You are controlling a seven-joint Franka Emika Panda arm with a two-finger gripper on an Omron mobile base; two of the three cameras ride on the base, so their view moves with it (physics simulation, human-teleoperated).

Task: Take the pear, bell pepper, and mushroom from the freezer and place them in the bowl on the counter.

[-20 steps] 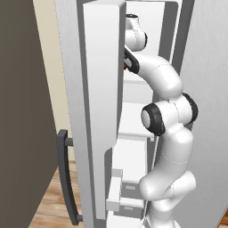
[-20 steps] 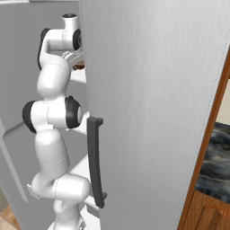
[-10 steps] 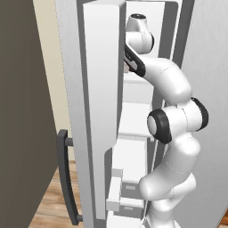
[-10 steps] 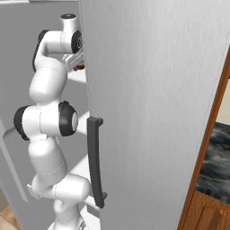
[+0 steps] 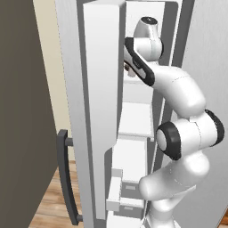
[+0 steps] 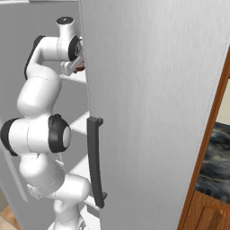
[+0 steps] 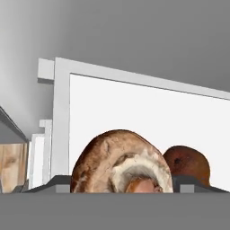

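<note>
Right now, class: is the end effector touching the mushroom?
Cannot tell. In the hand view the mushroom sits between the end effector fingertips, but its edges overlap them, so no contact or gap shows.

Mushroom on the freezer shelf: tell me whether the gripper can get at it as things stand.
Probably yes. In the hand view the mushroom sits right between the fingertips of the gripper, with nothing in front of it. A darker brown item lies just behind it, beside the far fingertip.

arm (image 5: 178, 93): glossy white rounded segments | joints: dark black bands | pincer (image 7: 121, 191): small dark finger tips
</note>
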